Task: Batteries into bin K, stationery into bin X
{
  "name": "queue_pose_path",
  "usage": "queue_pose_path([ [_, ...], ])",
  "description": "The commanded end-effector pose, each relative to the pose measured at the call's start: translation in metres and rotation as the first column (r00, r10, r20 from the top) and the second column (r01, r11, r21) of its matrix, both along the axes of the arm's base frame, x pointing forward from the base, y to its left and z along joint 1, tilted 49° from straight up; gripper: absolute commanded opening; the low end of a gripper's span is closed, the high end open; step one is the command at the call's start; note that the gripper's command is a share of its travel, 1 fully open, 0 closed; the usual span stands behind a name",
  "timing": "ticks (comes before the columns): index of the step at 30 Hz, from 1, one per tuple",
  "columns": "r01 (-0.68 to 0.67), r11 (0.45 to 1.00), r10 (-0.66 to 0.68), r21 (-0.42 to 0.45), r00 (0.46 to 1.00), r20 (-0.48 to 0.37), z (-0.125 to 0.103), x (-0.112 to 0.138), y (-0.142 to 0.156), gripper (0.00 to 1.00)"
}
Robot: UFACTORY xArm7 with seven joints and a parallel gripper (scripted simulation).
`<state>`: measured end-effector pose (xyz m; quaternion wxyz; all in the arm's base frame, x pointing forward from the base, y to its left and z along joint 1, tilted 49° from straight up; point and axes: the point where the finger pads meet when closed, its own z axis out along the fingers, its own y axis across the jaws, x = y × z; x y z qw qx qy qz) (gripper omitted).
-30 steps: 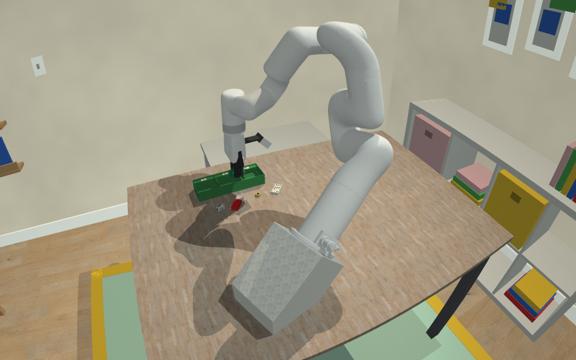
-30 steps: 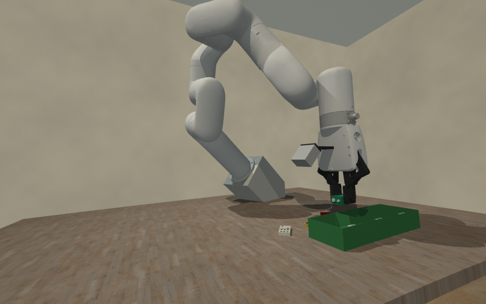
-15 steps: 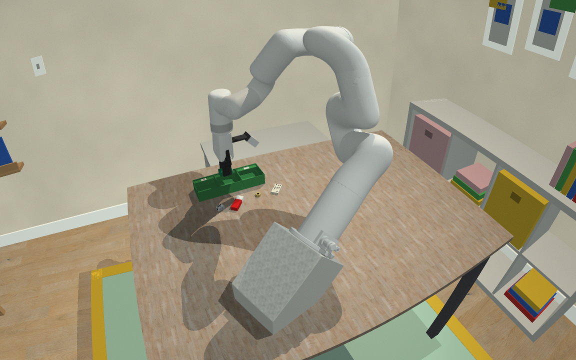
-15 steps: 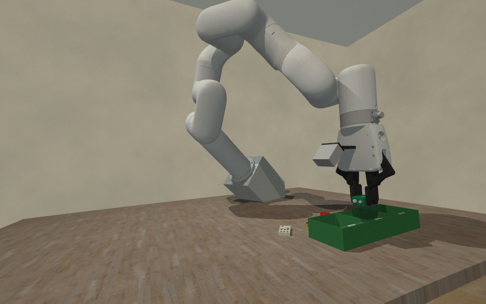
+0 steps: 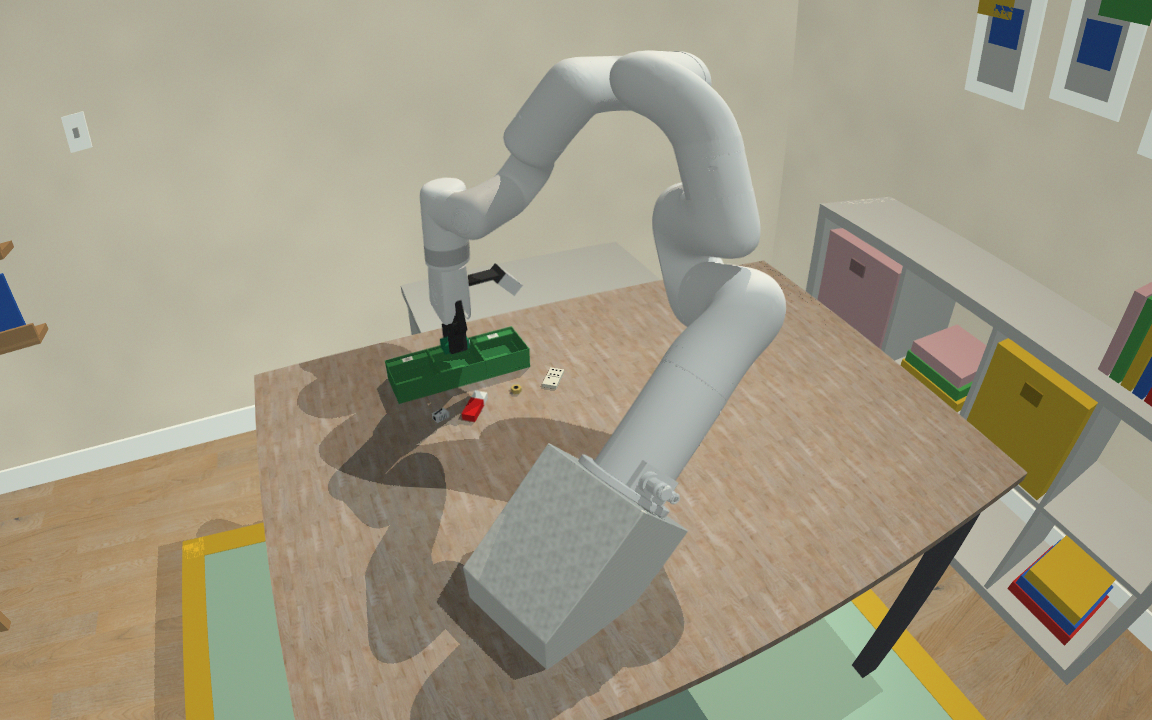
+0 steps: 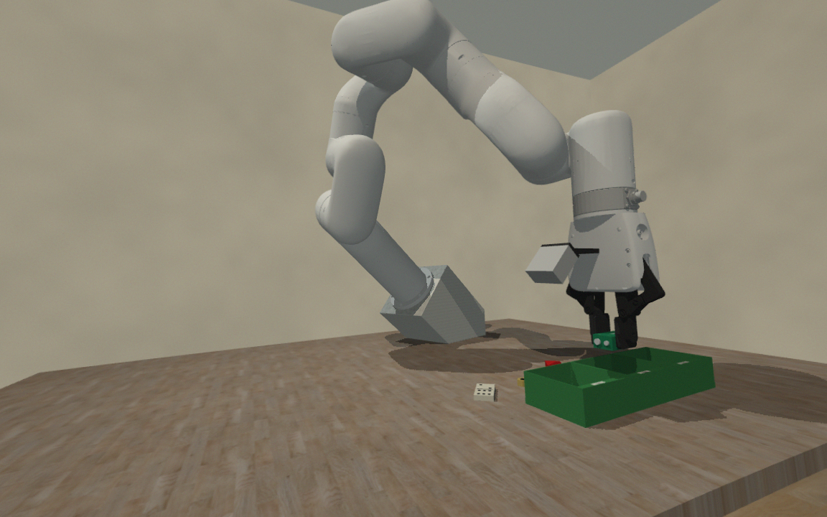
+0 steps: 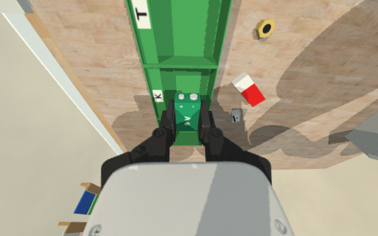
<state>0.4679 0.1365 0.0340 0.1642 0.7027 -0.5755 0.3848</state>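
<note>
The black two-fingered gripper [image 7: 186,122] is clamping a small green rectangular 9V battery [image 7: 186,115] by its two long sides, its two pale terminals pointing sideways. The white jointed arm [image 5: 705,179] is holding the gripper pointing straight down, so the battery is hanging just above the long green three-compartment bin tray [image 6: 571,401] that is standing on the wooden table top [image 6: 211,436]. In the wrist view the compartment bearing the white K label [image 7: 157,96] is lying directly beneath and just beyond the fingertips, and the neighbouring compartment with the white T label [image 7: 142,14] is lying farther out along the same line. A label X cannot be made out in any view. To the side of one finger, outside the tray wall, a red and white block-shaped eraser [image 7: 249,90] is lying on the table, and a small grey metal piece [image 7: 235,115] is lying nearer the finger. A yellow hexagonal nut [image 7: 265,28] is lying farther off on that side. A white domino tile with black dots [image 6: 484,392] is resting well apart from the fingers, near the end of the tray.
</note>
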Motion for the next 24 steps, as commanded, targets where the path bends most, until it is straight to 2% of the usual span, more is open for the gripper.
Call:
queue_pose_path([
  [1, -0.004, 1.0, 0.004, 0.002, 1.0, 0.001, 0.001, 0.0, 0.002, 0.0],
  [10, -0.004, 1.0, 0.004, 0.002, 1.0, 0.001, 0.001, 0.0, 0.002, 0.0],
  [24, -0.004, 1.0, 0.004, 0.002, 1.0, 0.001, -0.015, 0.008, -0.015, 0.0],
])
